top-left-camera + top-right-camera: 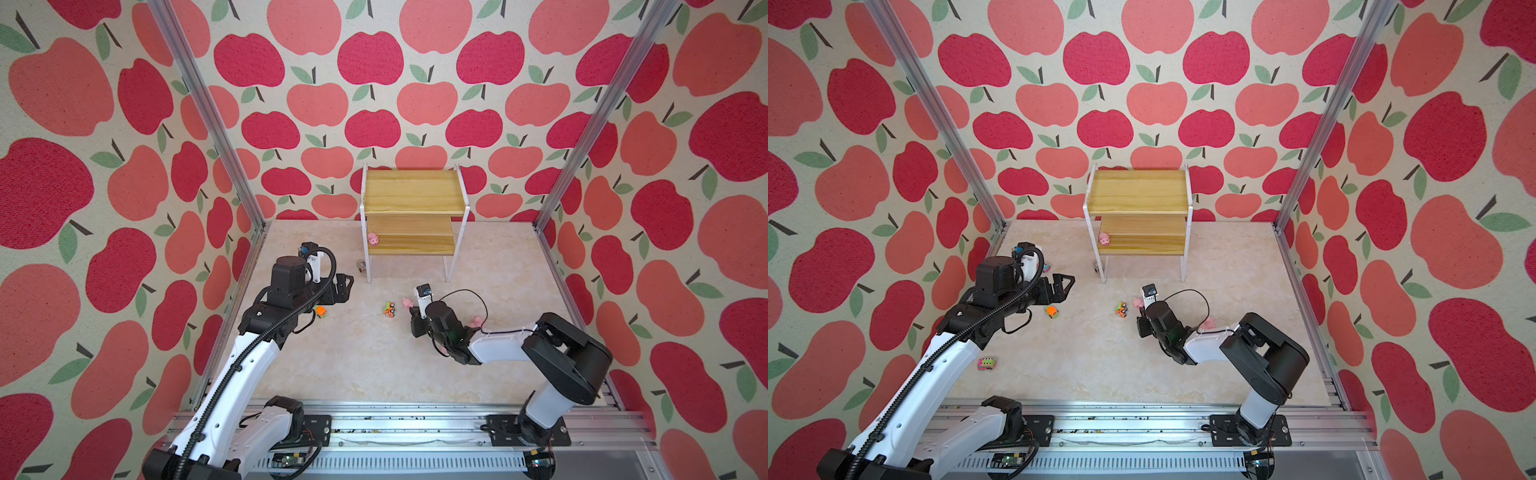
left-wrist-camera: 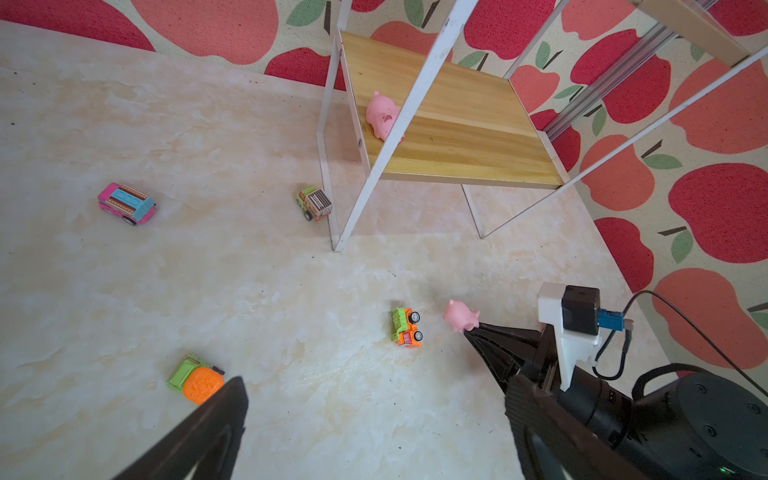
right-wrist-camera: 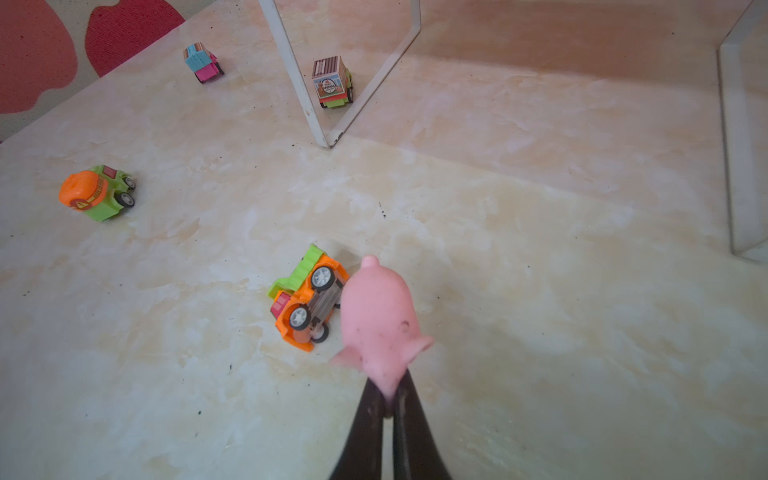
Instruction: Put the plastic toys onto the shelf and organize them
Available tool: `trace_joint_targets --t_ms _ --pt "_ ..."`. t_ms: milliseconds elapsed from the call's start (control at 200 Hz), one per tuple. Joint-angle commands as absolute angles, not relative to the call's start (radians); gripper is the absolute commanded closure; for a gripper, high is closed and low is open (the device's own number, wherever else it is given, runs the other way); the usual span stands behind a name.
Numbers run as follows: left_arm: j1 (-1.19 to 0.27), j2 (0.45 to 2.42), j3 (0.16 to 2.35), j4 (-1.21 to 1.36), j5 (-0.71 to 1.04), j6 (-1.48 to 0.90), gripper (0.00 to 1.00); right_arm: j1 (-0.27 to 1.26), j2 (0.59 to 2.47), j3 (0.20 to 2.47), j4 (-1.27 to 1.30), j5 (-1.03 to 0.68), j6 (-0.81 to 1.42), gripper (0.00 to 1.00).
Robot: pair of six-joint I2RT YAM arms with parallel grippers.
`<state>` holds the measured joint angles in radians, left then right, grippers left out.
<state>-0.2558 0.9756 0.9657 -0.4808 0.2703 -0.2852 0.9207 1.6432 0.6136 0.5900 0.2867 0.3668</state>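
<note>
So that it can be carried to the shelf (image 1: 415, 191), a pink pig (image 3: 380, 320) is being pinched by one end in the closed right gripper (image 3: 388, 399) beside the tipped dump truck (image 3: 309, 299), the left gripper (image 1: 343, 286) being held wide open.

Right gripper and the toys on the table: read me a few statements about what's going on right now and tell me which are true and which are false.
1. The right gripper is shut on a pink pig. True.
2. The left gripper holds the mixer truck. False: it is open and empty, and that truck sits on the table.
3. A second pig lies on the lower board of the shelf. True.
4. The dump truck stands on its wheels. False: it lies tipped on its side, underside showing, beside the held pig.
</note>
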Motion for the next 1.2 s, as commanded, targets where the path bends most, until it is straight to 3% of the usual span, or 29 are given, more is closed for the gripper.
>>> trace_joint_targets --t_ms 0,425,795,1196 --pt "-0.260 0.974 0.953 -0.468 0.272 -0.265 0.01 0.930 1.586 0.672 0.529 0.305 0.357 0.92" --pt "-0.297 0.950 0.916 -0.422 0.285 -0.194 0.01 0.951 1.591 0.972 0.374 0.491 0.356 0.91" --pt "-0.344 0.862 0.800 -0.286 0.250 -0.081 0.01 0.926 1.780 1.241 0.326 0.611 0.399 0.91" --pt "-0.345 0.887 0.813 -0.304 0.222 -0.103 0.01 0.910 1.963 1.438 0.287 0.694 0.432 0.91"
